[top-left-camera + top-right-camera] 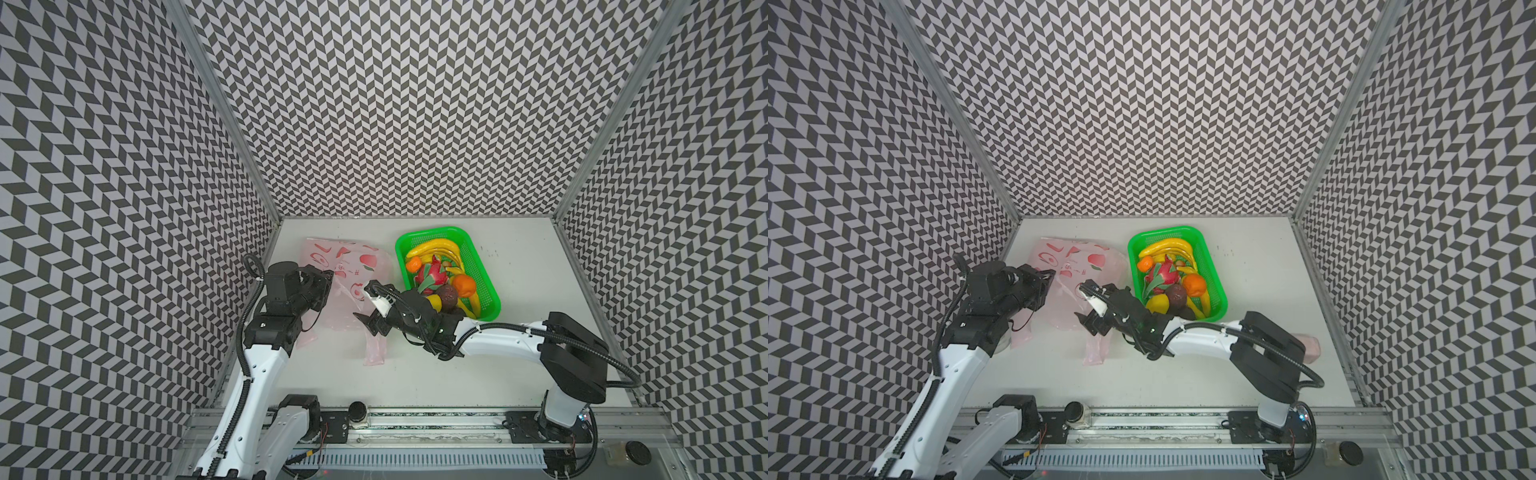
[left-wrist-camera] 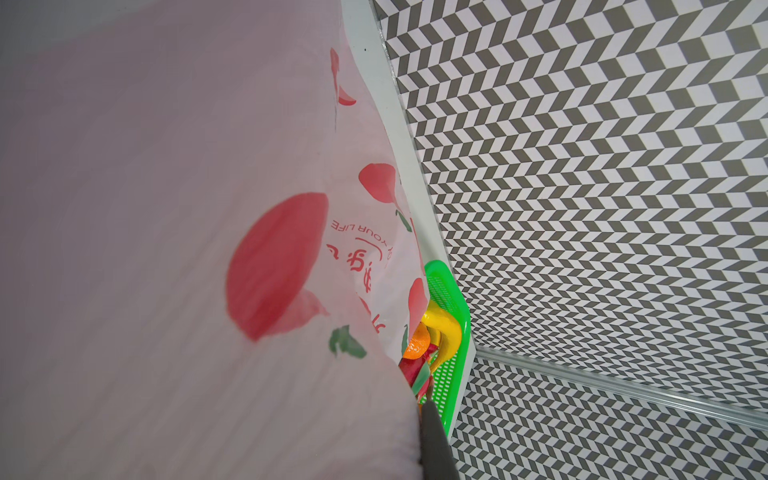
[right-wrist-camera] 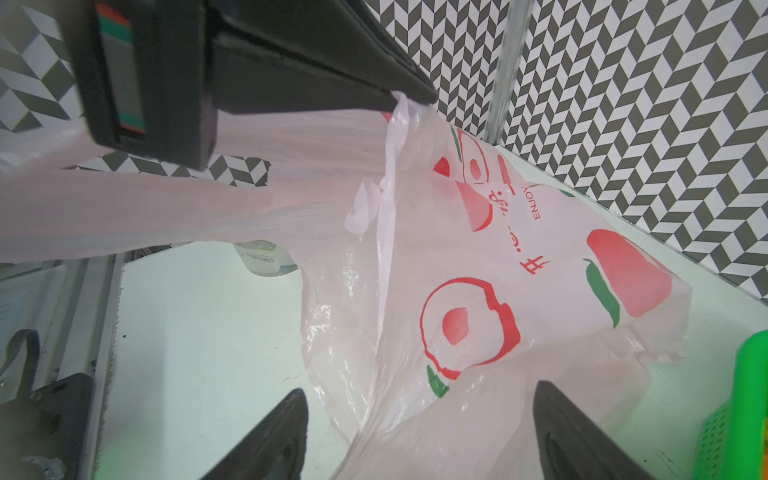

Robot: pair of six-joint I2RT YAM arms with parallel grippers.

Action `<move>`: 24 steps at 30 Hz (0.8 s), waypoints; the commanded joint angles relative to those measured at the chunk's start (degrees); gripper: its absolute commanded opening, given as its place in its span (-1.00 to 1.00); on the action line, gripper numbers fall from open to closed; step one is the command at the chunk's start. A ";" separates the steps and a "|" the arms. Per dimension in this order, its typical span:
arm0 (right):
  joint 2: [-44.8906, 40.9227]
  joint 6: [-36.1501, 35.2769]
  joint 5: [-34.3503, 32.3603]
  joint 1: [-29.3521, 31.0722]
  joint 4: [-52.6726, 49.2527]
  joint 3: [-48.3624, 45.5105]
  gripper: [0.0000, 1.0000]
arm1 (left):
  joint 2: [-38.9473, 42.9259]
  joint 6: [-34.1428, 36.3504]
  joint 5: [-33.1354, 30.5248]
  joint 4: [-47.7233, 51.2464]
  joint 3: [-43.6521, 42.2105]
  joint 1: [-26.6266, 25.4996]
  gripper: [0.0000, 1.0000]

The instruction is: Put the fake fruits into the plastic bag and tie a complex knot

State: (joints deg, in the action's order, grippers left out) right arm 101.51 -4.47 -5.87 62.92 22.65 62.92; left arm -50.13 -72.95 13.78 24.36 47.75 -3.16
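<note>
Bag-opening step. Thin pale-pink printed plastic bag [image 1: 357,266] beside green mesh basket [image 1: 484,276]; glossy fake fruits [image 1: 440,278] all in basket. Left gripper [image 3: 411,97] clamped on bag rim. Right gripper [image 3: 432,436] jaws apart astride film. Next, likely: pinch single layer, spread mouth.

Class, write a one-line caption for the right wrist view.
Open right hand straddles the thin pale-pink printed plastic bag; the left hand pinches its edge.

Green mesh basket [image 1: 483,272] on white table [image 1: 415,374]
</note>
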 commanded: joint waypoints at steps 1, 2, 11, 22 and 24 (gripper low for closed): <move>2.37 0.33 -2.03 0.54 2.65 2.80 0.64 | 0.89 0.09 -0.53 -1.24 0.24 -0.71 -1.00; 3.20 0.18 -2.73 0.51 2.52 3.50 0.64 | 0.97 0.17 -1.04 -1.32 0.40 -1.03 -1.00; 6.28 0.81 -10.95 0.46 1.31 8.45 -0.22 | 1.06 1.92 -2.05 -1.67 0.79 -2.19 -1.00; -4.00 -2.52 -2.93 -3.52 -8.92 6.68 -1.00 | 3.91 21.71 -3.39 -2.82 3.24 -1.61 0.09; -4.69 -3.10 -1.14 -4.46 -11.01 7.17 -1.00 | 4.98 28.54 -3.44 -1.91 5.61 -1.67 0.33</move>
State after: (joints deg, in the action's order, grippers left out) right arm 98.76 -5.45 -10.61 59.51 14.68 68.97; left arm -47.07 -56.62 11.66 22.98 49.12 -4.95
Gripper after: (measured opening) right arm 0.047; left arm 0.635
